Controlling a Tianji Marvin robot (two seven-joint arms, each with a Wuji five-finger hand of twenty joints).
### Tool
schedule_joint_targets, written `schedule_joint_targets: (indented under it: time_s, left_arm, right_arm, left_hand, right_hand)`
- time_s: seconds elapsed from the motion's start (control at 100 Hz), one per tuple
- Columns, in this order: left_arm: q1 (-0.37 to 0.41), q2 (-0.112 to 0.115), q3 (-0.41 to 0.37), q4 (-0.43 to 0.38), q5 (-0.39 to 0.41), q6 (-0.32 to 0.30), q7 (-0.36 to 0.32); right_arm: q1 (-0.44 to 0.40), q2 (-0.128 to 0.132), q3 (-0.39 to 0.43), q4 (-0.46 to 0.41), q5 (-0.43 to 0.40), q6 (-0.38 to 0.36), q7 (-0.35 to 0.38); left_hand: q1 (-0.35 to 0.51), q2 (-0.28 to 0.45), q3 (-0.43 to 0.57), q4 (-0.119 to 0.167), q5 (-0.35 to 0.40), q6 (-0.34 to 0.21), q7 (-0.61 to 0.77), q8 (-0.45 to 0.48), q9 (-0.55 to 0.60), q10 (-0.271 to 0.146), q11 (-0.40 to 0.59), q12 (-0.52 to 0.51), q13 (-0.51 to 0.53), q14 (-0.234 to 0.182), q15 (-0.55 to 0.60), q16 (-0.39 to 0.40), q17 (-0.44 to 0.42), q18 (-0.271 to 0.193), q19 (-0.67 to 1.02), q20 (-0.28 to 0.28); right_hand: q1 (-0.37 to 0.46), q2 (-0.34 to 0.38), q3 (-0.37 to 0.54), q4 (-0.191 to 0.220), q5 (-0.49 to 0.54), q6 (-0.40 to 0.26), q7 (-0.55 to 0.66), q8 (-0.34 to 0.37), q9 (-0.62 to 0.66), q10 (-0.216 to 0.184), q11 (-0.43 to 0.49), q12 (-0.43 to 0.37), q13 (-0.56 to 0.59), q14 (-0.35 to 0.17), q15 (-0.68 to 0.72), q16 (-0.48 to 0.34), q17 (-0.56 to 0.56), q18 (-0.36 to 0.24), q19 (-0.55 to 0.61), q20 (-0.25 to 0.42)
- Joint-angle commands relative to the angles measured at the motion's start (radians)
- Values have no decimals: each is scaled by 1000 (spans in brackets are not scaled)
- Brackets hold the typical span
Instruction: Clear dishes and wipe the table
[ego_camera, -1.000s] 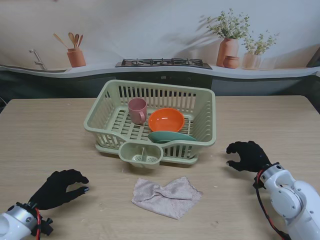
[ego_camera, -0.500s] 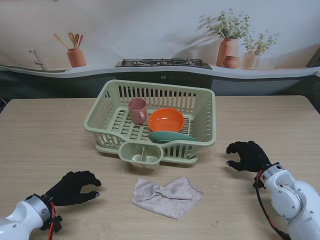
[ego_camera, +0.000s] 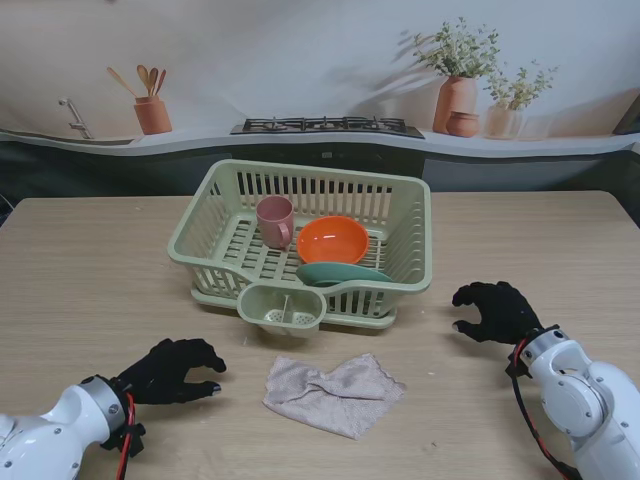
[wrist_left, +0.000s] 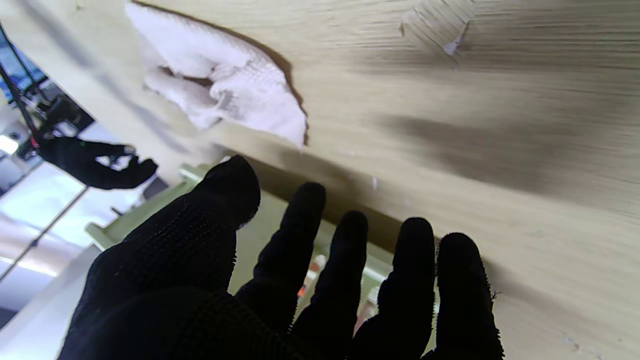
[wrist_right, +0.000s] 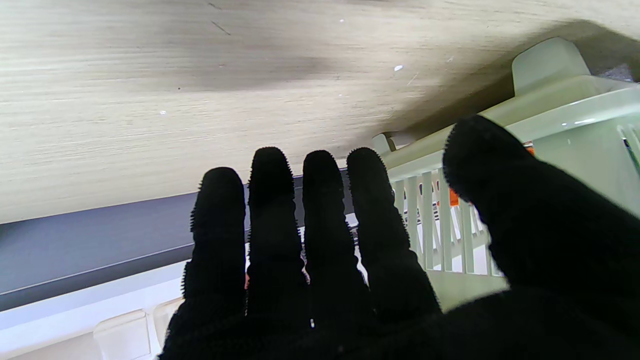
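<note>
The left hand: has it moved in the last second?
Yes. The left hand has slid right across the table, toward the cloth, which has stayed put. It is not touching it yet.

Spread fingers near green basket

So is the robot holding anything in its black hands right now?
No, nothing. The left hand is beside the cloth, fingers apart, not touching it. The right hand is open too, over bare table near the dish rack.
</note>
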Motion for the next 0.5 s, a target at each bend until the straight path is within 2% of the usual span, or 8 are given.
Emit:
schedule_joint_targets:
  time_s: [0.0, 0.21, 0.49]
  left_arm:
    - [-10, 6, 14, -15, -8, 14, -24]
    - [-54, 13, 67, -12, -7, 38, -52]
    - [-150, 29, 183, 7, -13, 119, -117]
  right_arm:
    - [-8, -4, 2, -7, 0, -4, 14]
    - [-10, -5, 1, -8, 7, -4, 16]
    - [-15, -6, 3, -8, 11, 1, 14]
  left_hand:
    - [-28, -30, 44, -21, -36, -15, -16, -7, -23, -32, 6, -15, -28, -20, -10, -10, -18, -23, -25, -25]
    - [-56, -52, 55, -28, -52, -26, -21, -9, -39, -43, 10, -13, -35, -31, -11, -11, -8, -24, -18, -25]
    - [-76, -76, 72, -33, -79, -40, -26, -6, -64, -65, 9, -14, -46, -52, -18, -11, -18, -21, 2, -16]
  right_hand:
    - [-10, -28, -5, 29, 10, 19, -13, -6, -23, 8, -17, -15, -29, 12, -12, -17, -15, 25, -5, -11]
    - [-15, -22, -10, 28, 12, 18, -18, -6, -24, 8, -19, -14, -30, 12, -15, -18, -14, 29, -6, -11]
    - [-14, -20, -12, 29, 13, 17, -22, -4, -25, 6, -20, -14, -31, 11, -16, -19, -16, 30, -7, -11]
